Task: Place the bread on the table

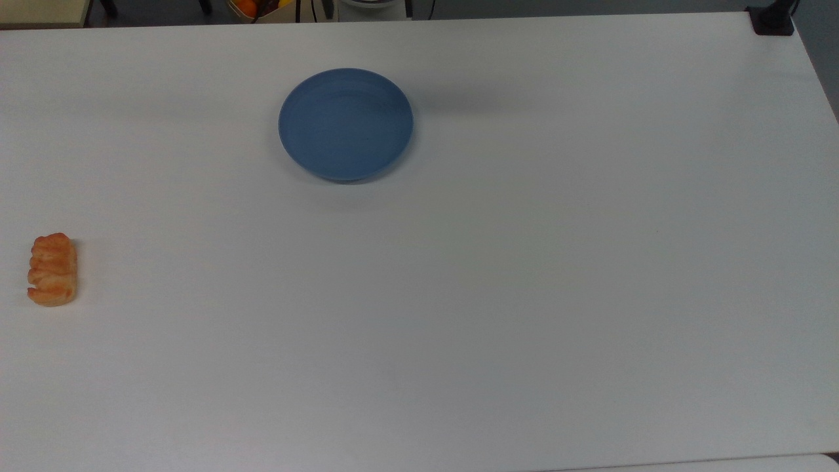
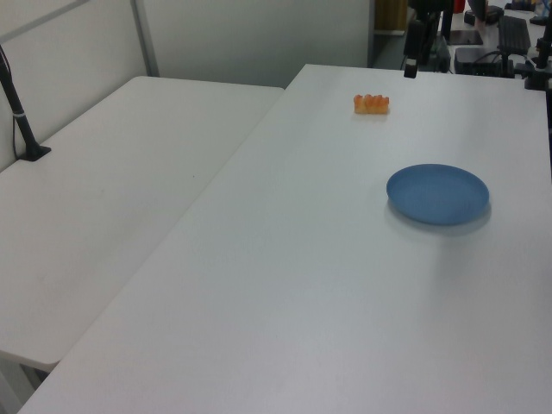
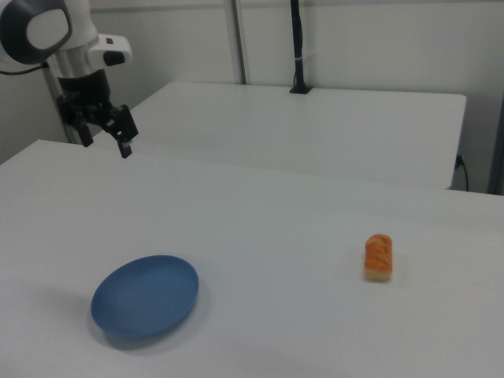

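The bread (image 1: 52, 269), a small lumpy orange roll, lies on the white table (image 1: 524, 295) near the top view's left edge. In the left view the bread (image 2: 371, 103) sits toward the far end of the table (image 2: 302, 285); in the right view the bread (image 3: 379, 257) lies at the right. My gripper (image 3: 105, 140) hangs open and holds nothing, above the table's edge at the right view's upper left, beyond the blue plate (image 3: 146, 296) and far from the bread. In the left view the gripper (image 2: 410, 60) is high above the table, nearer than the bread.
The round blue plate (image 1: 345, 123) is bare and stands apart from the bread. A second white table (image 2: 112, 190) adjoins this one, with a black post (image 2: 21, 121) clamped on it. A black clamp (image 1: 772, 19) sits at the top view's upper right corner.
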`<action>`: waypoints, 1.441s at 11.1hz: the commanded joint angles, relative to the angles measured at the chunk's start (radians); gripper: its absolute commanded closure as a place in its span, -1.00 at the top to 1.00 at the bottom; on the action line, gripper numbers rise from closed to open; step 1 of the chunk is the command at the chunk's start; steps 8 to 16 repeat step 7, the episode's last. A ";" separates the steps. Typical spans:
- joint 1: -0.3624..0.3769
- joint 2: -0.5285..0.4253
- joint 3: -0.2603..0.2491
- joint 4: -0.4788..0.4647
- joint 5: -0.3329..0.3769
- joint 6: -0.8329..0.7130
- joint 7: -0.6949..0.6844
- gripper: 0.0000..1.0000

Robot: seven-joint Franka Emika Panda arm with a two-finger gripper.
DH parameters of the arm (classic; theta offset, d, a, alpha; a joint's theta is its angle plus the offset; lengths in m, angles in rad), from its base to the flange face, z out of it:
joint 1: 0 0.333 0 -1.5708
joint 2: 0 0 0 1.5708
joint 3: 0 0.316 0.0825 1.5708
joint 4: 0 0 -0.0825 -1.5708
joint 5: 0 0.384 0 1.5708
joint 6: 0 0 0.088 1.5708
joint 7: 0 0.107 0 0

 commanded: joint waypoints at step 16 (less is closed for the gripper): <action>0.083 0.007 -0.139 -0.019 -0.013 0.054 -0.155 1.00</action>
